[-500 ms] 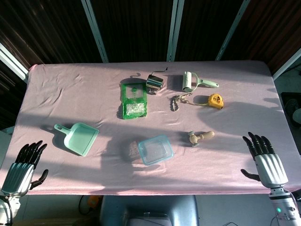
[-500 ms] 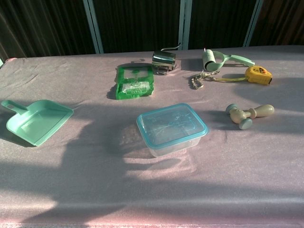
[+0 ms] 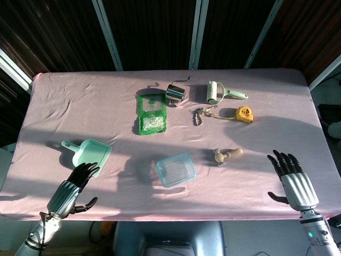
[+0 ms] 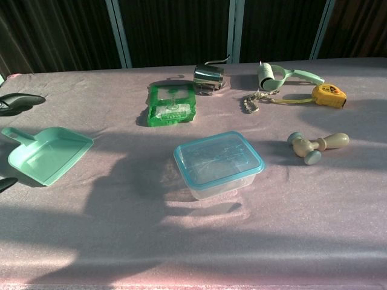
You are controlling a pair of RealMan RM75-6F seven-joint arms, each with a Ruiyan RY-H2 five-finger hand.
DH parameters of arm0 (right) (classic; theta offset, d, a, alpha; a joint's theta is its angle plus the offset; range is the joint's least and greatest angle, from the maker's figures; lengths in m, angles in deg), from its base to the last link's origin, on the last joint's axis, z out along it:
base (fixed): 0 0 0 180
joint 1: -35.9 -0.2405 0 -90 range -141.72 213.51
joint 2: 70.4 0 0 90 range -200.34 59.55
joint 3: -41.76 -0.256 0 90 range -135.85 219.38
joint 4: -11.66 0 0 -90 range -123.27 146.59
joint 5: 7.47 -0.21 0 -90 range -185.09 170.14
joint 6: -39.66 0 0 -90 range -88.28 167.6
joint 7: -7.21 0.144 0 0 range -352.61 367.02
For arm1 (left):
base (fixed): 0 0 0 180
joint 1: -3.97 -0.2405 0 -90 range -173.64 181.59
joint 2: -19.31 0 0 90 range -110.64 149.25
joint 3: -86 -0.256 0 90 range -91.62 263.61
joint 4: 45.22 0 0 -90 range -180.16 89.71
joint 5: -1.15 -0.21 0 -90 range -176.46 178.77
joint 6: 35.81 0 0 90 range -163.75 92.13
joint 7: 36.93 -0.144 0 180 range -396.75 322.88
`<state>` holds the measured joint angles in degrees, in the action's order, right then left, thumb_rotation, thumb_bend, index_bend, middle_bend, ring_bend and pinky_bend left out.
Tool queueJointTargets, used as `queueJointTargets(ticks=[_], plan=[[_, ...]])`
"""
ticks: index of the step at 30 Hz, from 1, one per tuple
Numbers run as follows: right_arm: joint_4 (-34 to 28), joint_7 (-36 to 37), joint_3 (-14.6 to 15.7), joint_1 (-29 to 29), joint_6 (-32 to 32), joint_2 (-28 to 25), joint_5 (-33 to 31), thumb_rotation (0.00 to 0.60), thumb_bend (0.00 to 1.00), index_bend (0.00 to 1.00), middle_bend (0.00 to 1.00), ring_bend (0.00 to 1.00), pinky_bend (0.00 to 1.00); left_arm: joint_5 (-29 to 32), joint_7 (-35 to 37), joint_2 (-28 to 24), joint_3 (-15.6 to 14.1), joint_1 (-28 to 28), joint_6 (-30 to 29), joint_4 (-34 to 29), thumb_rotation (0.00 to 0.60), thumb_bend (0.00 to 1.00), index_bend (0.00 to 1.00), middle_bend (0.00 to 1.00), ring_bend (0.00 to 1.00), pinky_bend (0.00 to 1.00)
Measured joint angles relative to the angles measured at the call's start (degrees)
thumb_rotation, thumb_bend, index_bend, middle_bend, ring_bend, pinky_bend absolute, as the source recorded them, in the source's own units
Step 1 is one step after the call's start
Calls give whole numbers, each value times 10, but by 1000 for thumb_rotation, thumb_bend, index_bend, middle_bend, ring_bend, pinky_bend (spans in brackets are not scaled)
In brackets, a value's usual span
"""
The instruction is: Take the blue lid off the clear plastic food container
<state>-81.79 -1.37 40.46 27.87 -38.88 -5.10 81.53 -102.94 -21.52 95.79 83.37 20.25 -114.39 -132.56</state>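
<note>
The clear plastic food container (image 4: 219, 171) sits near the middle of the bench (image 3: 80, 114), a little toward the near edge, with its blue lid (image 4: 218, 158) seated flat on top. No hand touches it.

The left hand (image 3: 74, 184) is over the near left part of the bench, just beside the near edge of the mint green dustpan (image 3: 88, 156); its dark fingers (image 3: 85, 172) are spread and point toward the dustpan, and it holds nothing (in the chest view only dark fingertips show at the left border). The right hand (image 3: 292, 178) is at the near right corner, well apart from the container, palm down, fingers straight and apart, also holding nothing.

Right of the container lies a small wooden-handled roller (image 4: 317, 145). Farther back are a green packet (image 4: 172, 104), a small metal cup (image 4: 208, 76), a lint roller with a pale green handle (image 4: 281, 76), a metal chain (image 4: 255, 100) and a yellow tape measure (image 4: 329, 95). A pink cloth covers the bench, with broad shadow across the near half.
</note>
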Motion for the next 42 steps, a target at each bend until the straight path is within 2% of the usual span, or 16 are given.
queueJointTargets(ticks=[4,8,15,20,29,42], plan=[[-9,7,-4,-13,16,-8,-5,600,125,0,0,0,0,13,2,43,8,41,72,-9,600,281,0,0,0,0],[-12,13,-8,-17,18,-14,-10,600,126,0,0,0,0,54,-21,97,26,75,130,-21,600,264,0,0,0,0],[-9,20,-12,-22,30,-16,-28,600,126,0,0,0,0,85,-52,199,59,97,126,7,600,253,0,0,0,0],[-7,26,-11,-23,29,-17,-27,600,126,0,0,0,0,145,-108,246,89,123,164,28,600,249,0,0,0,0],[-3,44,-11,-23,30,-23,-33,600,125,0,0,0,0,229,-178,301,130,173,221,57,600,248,0,0,0,0],[-2,70,-8,-23,29,-35,-30,600,125,0,0,0,0,264,-219,333,136,207,240,67,600,249,0,0,0,0]])
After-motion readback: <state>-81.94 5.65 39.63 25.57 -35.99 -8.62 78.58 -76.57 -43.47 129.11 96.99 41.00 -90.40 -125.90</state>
